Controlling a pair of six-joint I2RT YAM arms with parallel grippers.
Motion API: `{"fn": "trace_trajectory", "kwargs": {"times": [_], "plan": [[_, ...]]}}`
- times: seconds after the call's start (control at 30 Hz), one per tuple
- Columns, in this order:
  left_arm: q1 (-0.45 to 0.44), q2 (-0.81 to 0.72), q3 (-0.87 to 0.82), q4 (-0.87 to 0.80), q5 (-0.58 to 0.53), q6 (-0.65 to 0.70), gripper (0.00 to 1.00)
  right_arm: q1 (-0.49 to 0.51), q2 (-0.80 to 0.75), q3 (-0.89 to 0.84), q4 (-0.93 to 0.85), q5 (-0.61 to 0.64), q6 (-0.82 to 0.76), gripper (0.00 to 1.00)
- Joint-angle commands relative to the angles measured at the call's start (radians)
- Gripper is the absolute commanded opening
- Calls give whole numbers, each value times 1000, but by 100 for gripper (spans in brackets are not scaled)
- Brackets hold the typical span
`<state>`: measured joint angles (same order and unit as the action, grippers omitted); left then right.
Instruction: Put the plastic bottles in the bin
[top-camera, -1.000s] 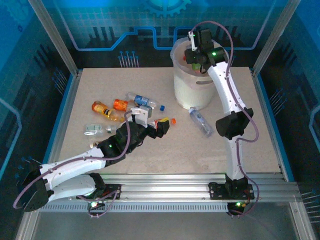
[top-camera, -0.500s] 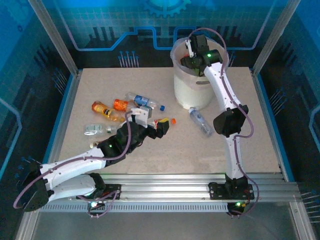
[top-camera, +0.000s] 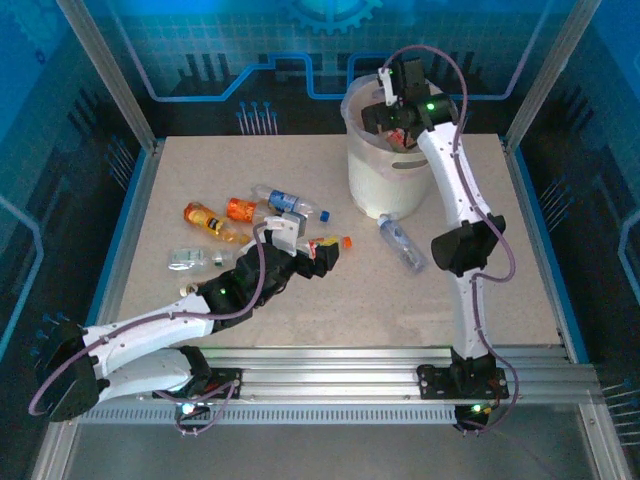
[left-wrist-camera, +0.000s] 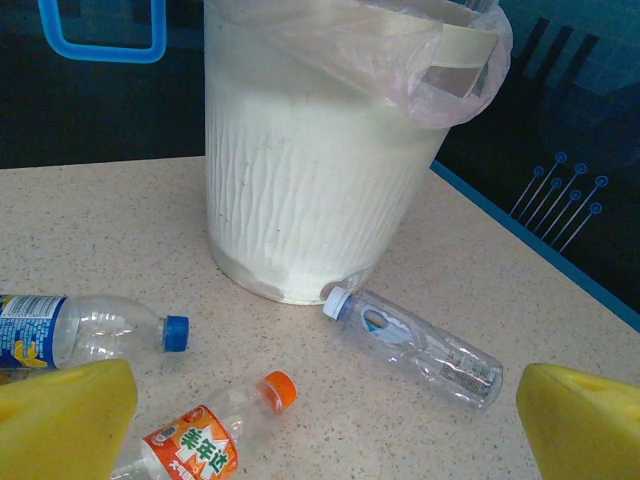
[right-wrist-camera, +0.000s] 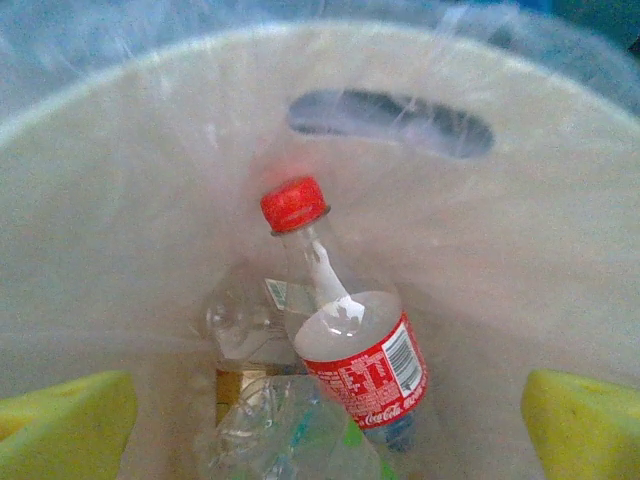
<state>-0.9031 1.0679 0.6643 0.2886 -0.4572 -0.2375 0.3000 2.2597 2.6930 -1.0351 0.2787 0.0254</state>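
Opening wide over the bin at far right, right gripper has dropped a red-capped bottle inside, now empty; left gripper gapes empty above the loose bottles.

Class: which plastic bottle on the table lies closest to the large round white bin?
The clear plastic bottle with the pale cap, its cap at the foot of the white bin; the blue-capped bottle and orange-capped bottle lie farther off.

I counted one bin. At least seven plastic bottles lay on the table: two orange, four clear, one partly under the left arm. Inside the bin I saw one red-capped bottle and at least two crushed clear ones.
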Motion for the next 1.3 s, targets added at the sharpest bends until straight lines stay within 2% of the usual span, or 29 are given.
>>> {"fn": "trace_trajectory", "kwargs": {"times": [0.0,0.13,0.27,0.57,0.73,0.87,1.0,1.27], "plan": [[6,5,11,-6,-23,3,99,-2,-132,39,-26,-38,38,100],[6,8,12,-8,-24,5,99,2,-218,-2,-64,-52,71,100],[7,9,11,-10,-24,3,99,10,-354,-159,-72,-65,95,100],[7,26,23,8,-1,26,99,59,-830,-832,111,-81,141,100],[7,59,27,40,-5,24,99,60,-1001,-1126,133,-59,231,100],[7,76,30,67,-9,-3,99,56,-1066,-1314,140,-54,290,100],[7,81,27,81,-11,-16,99,38,-1091,-1481,187,-104,321,100],[9,82,12,98,-14,-34,99,-8,-999,-1622,241,-108,329,100]]}}
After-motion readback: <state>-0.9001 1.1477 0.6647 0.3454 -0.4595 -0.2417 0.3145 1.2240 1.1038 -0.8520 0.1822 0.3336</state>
